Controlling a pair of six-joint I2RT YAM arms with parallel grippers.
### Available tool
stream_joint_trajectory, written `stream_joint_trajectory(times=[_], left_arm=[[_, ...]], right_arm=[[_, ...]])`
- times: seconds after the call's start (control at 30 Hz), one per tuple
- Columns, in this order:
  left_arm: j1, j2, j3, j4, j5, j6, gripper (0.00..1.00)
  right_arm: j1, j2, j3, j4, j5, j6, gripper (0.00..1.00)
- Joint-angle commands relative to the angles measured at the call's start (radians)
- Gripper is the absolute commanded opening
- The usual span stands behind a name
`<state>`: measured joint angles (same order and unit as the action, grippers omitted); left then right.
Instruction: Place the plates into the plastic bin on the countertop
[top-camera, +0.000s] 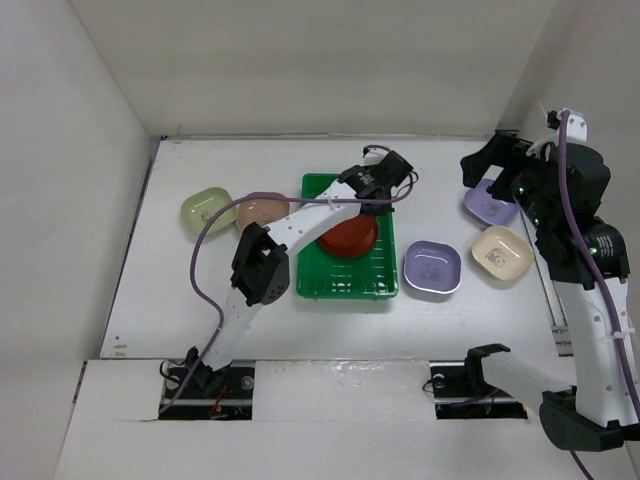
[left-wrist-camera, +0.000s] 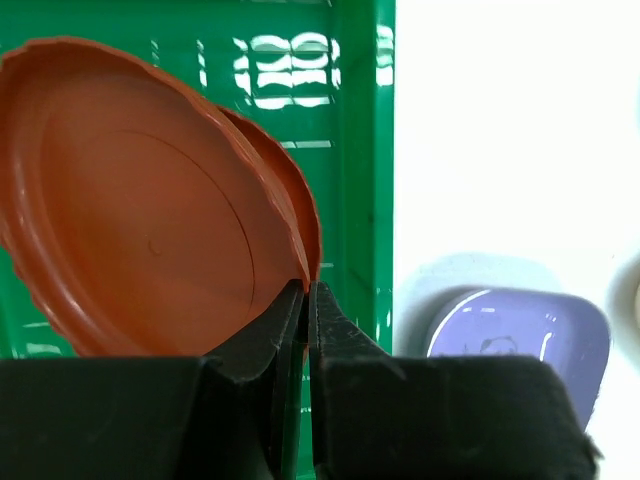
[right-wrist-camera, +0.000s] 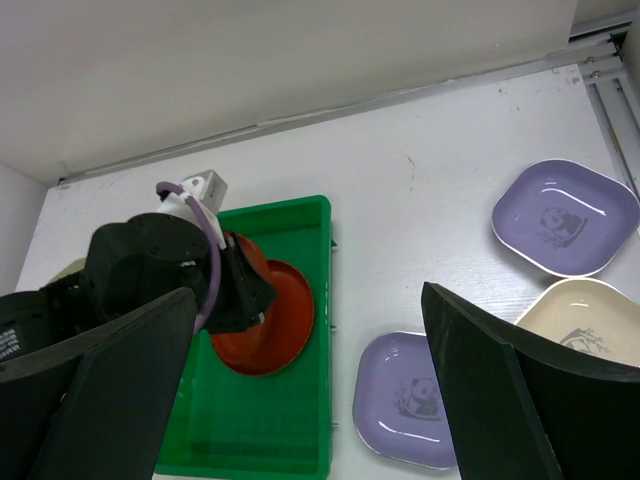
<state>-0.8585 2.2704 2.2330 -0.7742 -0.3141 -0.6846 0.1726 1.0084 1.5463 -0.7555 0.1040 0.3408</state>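
Observation:
The green plastic bin (top-camera: 345, 275) (left-wrist-camera: 365, 150) (right-wrist-camera: 270, 430) lies mid-countertop (top-camera: 250, 330). My left gripper (top-camera: 363, 207) (left-wrist-camera: 309, 292) is shut on the rim of a tilted red-brown plate (left-wrist-camera: 140, 200) (top-camera: 350, 238) (right-wrist-camera: 275, 325) over the bin. A second red-brown plate (left-wrist-camera: 300, 195) sits right behind it, its edge also meeting the fingertips. Whether that one is gripped too, I cannot tell. My right gripper (top-camera: 487, 165) (right-wrist-camera: 310, 400) hangs open and empty high above the right side, over a lavender dish (top-camera: 488, 207) (right-wrist-camera: 565, 215).
On the countertop, pale green (top-camera: 207, 212) and pink-tan (top-camera: 262, 208) dishes lie left of the bin. Another lavender dish (top-camera: 432, 267) (right-wrist-camera: 405, 400) (left-wrist-camera: 520, 335) and a cream dish (top-camera: 501, 253) (right-wrist-camera: 585, 310) lie to its right. White walls enclose the surface.

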Motion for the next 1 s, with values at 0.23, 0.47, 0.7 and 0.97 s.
stream_joint_trajectory(times=[0.23,0.47,0.7,0.97], left_arm=[[-0.013,0.009,-0.013,-0.016,-0.023,-0.018,0.29],[-0.022,-0.146,0.082,-0.016,-0.108,0.002,1.0],[0.103,-0.44,-0.156,0.108,-0.153,0.053,1.0],[0.662,-0.828,-0.682,0.361,0.187,-0.001,1.0]], right_arm=[[-0.013,-0.008,-0.022,0.031,-0.027,0.014,1.0],[-0.013,-0.008,-0.031,0.061,-0.062,0.014,1.0],[0.005,-0.017,-0.078,0.097,-0.084,-0.016,1.0],[0.056,0.025,-0.111,0.097,-0.058,-0.043,1.0]])
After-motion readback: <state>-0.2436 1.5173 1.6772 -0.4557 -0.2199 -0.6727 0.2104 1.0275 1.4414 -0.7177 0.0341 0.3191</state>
